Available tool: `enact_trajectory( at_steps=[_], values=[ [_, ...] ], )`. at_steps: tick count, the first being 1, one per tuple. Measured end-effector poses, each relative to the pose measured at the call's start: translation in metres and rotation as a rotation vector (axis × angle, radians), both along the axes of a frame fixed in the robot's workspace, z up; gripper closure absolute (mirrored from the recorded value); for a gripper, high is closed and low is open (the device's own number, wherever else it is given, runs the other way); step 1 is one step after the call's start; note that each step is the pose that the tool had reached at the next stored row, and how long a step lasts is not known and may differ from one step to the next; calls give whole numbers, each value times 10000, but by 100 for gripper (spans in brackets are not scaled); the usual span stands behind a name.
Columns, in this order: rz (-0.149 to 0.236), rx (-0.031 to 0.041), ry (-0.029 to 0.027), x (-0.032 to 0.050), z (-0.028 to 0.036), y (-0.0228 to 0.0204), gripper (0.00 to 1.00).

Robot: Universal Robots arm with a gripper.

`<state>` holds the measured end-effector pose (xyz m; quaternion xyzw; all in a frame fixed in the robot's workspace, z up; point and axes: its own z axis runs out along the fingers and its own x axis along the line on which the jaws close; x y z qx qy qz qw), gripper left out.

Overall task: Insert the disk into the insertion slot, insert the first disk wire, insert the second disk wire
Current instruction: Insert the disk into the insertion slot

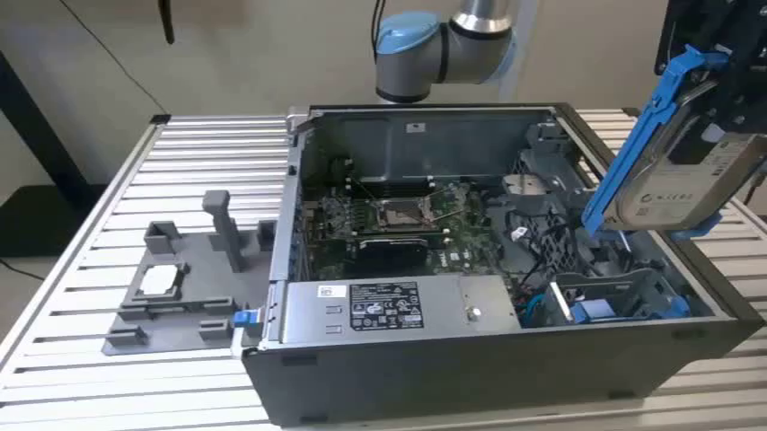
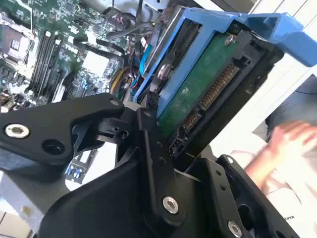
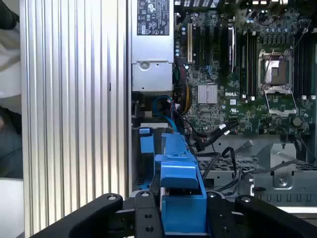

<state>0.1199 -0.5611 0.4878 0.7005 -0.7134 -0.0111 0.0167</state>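
Pincer (image 3: 181, 217) is shut tight on the disk (image 1: 678, 184), 1 finger each side of its blue carrier frame, as the first wrist view shows. In the exterior view the disk hangs tilted, near upright, label side out, above the end of the open PC case (image 1: 480, 373) at the exterior view's right, clear of the case rim. The insertion slot (image 1: 617, 294), a grey metal cage w/ blue fittings, sits inside the case below the disk, and nothing is in it. Around the cage: a tangle of black cables (image 1: 542, 241) runs btw. it and the motherboard (image 1: 396, 220), and a blue cable (image 1: 540, 303) loops just beside its mouth. The grey PSU box (image 1: 374, 305) lies along the near wall, next to the cage. Outside the case, at the exterior view's left, a grey fixture tray (image 1: 180, 301) rests on the slatted table (image 1: 215, 153), well apart from the disk. The arm (image 1: 434, 43) rises behind the case. In the second wrist view a person's hand (image 2: 282, 144), blurred, is past the disk's connector edge. Count: 1 disk, 1 slot, 1 PSU box, 1 motherboard, 1 tray, 1 case.
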Motion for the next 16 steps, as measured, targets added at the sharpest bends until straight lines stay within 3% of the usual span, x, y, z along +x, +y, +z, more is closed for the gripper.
enact_trajectory(
  at_steps=[8, 16],
  values=[
    [0, -20, 0, 0, -11, 0, 67],
    [0, -19, 0, 0, -83, 0, 67]
  ],
)
